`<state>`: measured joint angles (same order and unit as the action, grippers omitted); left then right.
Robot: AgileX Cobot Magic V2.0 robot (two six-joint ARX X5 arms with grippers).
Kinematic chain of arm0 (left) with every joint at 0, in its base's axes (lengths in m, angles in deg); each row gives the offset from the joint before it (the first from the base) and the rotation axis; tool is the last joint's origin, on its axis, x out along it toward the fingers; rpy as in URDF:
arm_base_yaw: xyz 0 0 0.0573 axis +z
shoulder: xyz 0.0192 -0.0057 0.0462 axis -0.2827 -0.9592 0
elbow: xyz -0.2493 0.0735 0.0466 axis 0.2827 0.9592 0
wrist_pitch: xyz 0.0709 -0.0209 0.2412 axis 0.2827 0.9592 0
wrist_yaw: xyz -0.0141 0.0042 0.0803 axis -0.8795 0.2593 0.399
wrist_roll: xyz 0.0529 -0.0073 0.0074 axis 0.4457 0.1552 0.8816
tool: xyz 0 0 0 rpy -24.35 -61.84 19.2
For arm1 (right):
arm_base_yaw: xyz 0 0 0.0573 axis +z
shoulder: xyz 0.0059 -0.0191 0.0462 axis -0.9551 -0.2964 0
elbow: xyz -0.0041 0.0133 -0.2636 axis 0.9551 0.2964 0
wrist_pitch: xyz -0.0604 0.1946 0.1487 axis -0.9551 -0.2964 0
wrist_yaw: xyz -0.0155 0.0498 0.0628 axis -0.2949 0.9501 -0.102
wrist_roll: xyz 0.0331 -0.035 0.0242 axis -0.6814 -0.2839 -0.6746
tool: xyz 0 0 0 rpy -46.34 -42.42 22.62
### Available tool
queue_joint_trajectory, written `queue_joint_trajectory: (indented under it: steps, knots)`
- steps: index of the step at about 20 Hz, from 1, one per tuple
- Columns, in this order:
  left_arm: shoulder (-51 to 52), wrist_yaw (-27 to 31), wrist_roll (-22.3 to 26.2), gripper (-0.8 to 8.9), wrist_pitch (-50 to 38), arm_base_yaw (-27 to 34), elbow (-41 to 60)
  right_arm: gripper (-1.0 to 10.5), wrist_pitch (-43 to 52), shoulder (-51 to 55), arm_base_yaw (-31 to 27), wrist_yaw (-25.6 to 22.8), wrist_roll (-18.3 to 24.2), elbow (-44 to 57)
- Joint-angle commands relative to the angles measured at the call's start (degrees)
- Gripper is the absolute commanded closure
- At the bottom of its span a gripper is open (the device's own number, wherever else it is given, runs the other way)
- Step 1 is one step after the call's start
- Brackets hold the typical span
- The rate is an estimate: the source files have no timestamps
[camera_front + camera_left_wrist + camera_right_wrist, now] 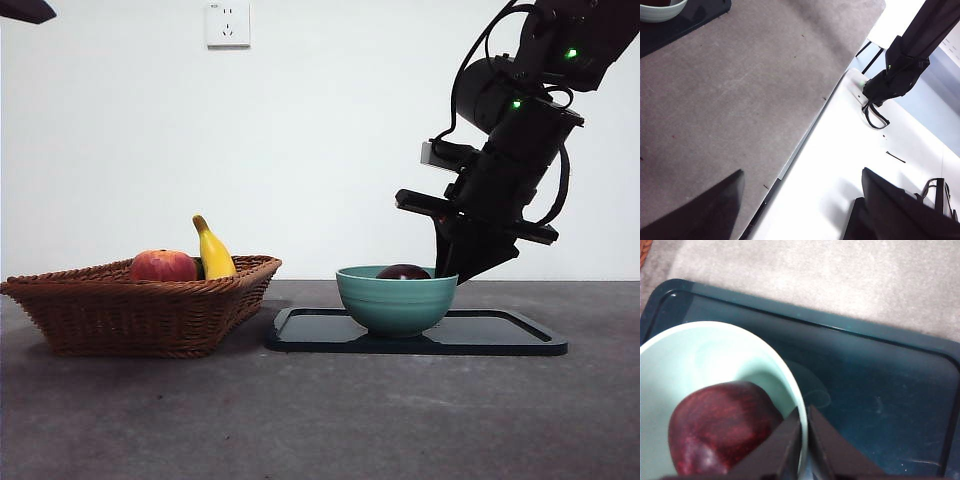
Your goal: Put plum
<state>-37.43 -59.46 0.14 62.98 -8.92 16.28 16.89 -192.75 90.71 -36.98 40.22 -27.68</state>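
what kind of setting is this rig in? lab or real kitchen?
Most likely a lab or test bench, not a kitchen: a bare white wall with one power socket, a plain grey table, and staged props only: a wicker basket of fruit, and a green bowl holding the plum on a dark tray.

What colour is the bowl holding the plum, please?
The bowl is pale teal green, clearest in the front view.

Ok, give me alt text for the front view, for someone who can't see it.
A dark plum sits in a teal bowl on a dark tray, with the right gripper at the bowl's rim, jaws closed on it. To the side, a wicker basket holds a red-orange fruit and a banana.
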Motion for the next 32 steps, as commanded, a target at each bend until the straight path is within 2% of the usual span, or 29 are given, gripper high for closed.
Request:
queue_joint_trajectory:
  steps: [1,2,3,7,11,17,22,27,32]
  knots:
    - [-0.3,-0.5,0.7,4.43,-0.4,-0.2,-0.6,8.2,0.6,-1.0,0.2,0.1,0.1,-1.4]
    - [-0.3,-0.5,0.7,4.43,-0.4,-0.2,-0.6,7.2,0.6,-0.9,0.2,0.1,-0.3,-1.4]
    - [-0.3,-0.5,0.7,4.43,-0.4,-0.2,-0.6,6.9,0.5,-0.9,0.2,0.1,-0.6,-1.4]
    - [-0.3,-0.5,0.7,4.43,-0.4,-0.2,-0.6,6.9,-0.2,2.9,0.2,-0.1,-0.6,-1.4]
    - [-0.3,-0.5,0.7,4.43,-0.8,-0.2,-0.6,6.9,-3.3,13.7,0.2,0.2,0.0,-1.4]
    - [-0.3,-0.5,0.7,4.43,-1.5,-0.2,-0.6,6.9,-20.3,35.7,0.3,0.3,6.1,-1.4]
    - [-0.3,-0.5,0.7,4.43,-1.6,-0.2,-0.6,6.9,-32.4,49.8,0.3,0.4,7.7,-1.4]
    - [-0.3,-0.5,0.7,4.43,-1.7,-0.2,-0.6,6.9,-42.2,58.1,0.3,6.8,7.8,-0.1]
    - [-0.3,-0.5,0.7,4.43,-1.7,-0.2,-0.6,6.9,-43.1,65.4,0.3,14.2,7.7,8.9]
